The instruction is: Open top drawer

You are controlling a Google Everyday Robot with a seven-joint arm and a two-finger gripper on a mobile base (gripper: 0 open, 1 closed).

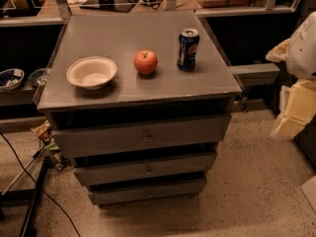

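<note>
none of the opening is looking done yet: the top drawer [143, 135] is sitting seemingly shut toward six o'clock, while the gripper [295, 107] is hovering well apart at three o'clock, and it is wide open.

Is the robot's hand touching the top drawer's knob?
No, the hand hangs at the right edge, apart from the top drawer and its knob.

Matt grey top drawer [98, 139], small metal knob [146, 136]; pale plastic gripper [295, 111] at right edge.
</note>
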